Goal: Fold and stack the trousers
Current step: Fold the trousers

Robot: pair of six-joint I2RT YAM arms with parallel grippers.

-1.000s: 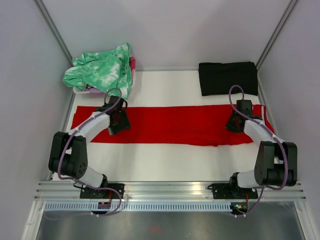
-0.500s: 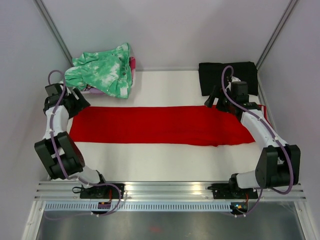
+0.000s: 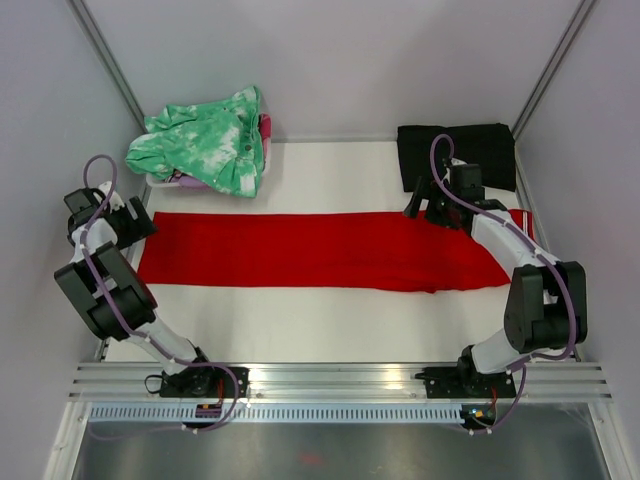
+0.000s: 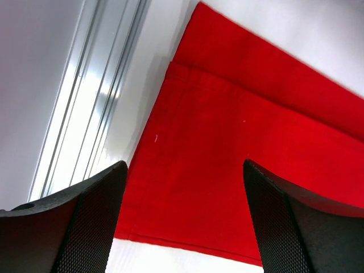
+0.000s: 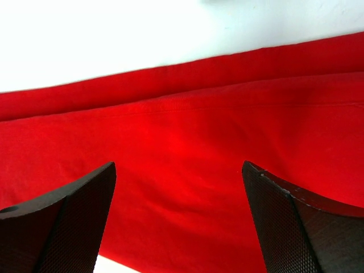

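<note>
Started at the near edge: spotted the silver aluminium rail [image 3: 340,372], quiet down there. Found the bright red long-legged fabric trousers [image 3: 320,250] just past it, laid out flat as one long strip running left to right across the middle of the white worktop [image 3: 320,320], apparently doubled leg over leg. Not yet folded short, not stacked either.

Noticed the big change a bit further up. Had both hands pressed down on the red cloth a second back, the left a fair way in from the left end, the right near the right end. Caught them both off the cloth since, the left swung outward, the right back and inward. Found the left hand [image 4: 185,168] hanging over the left end of the strip, right by the stitched hem, with fingers [image 4: 96,222] spread wide apart and gripping nothing. Found the right hand [image 5: 179,168] over the far long edge toward the right end, also spread wide and empty. Looked flatter and squarer at that left end than before, too.

Read that as smoothing done and a regrip coming, probably pinching an end to carry it across for the next fold. Just a guess though.

Left alone at the back: the green-and-white mottled crumpled garment [image 3: 205,140] far left, and the black folded cloth [image 3: 457,155] far right, just beyond the right hand.
</note>
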